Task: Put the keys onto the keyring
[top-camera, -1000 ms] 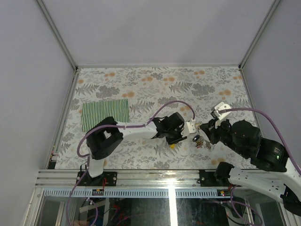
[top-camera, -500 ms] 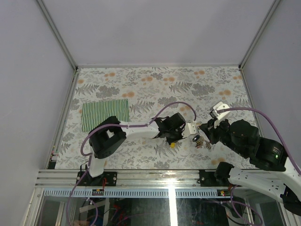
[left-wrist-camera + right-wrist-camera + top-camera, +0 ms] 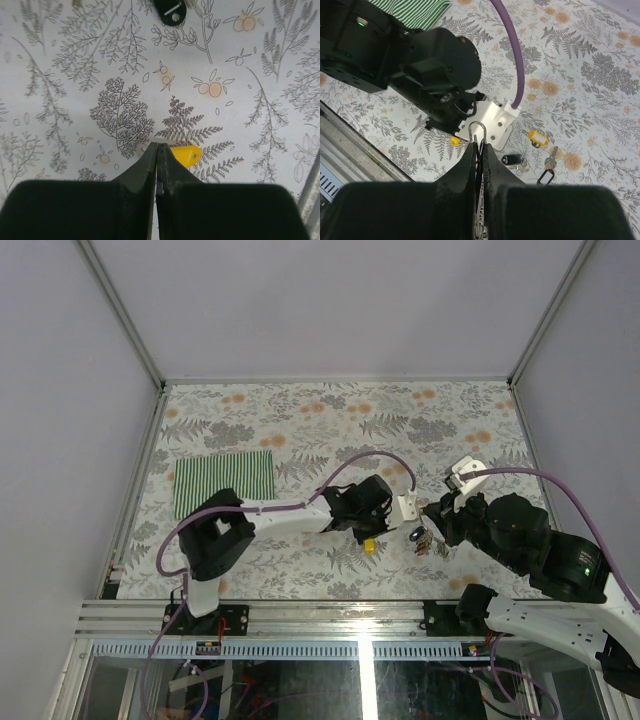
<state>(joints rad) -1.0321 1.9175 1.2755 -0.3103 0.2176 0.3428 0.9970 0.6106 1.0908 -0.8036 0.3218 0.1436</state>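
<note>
silver wire keyring (image 3: 477, 130): pinched between the closed fingers of the right end effector (image 3: 479, 146). its loop stands clear above the fingertips, off the worktop (image 3: 300, 420), right of centre about midway between front and back.

yellow-headed key (image 3: 185, 155): lying flat on the floral worktop, its head just in front of the left end effector (image 3: 156, 148). that end effector has its fingers pressed together, with only a hairline between them. from the left wrist view i cannot tell whether the tips touch the key or pinch its blade.

black-headed key (image 3: 170, 10): flat on the worktop, well beyond the yellow-headed key, at the top edge of the left wrist view.

loose group, right wrist view: yellow tag (image 3: 538, 136), silver key (image 3: 551, 159) and white-faced tag (image 3: 546, 176). they lie near one another on the worktop, to the right of the held keyring. the overhead view shows them only as a small dark cluster between the two end effectors, too small to sort out.

striped cloth (image 3: 224, 483): green and white, flat on the left of the worktop, well apart from the keys.

purple cable (image 3: 512, 55): arcs over the left arm and runs down to a white mount (image 3: 492, 122) at its wrist.
</note>
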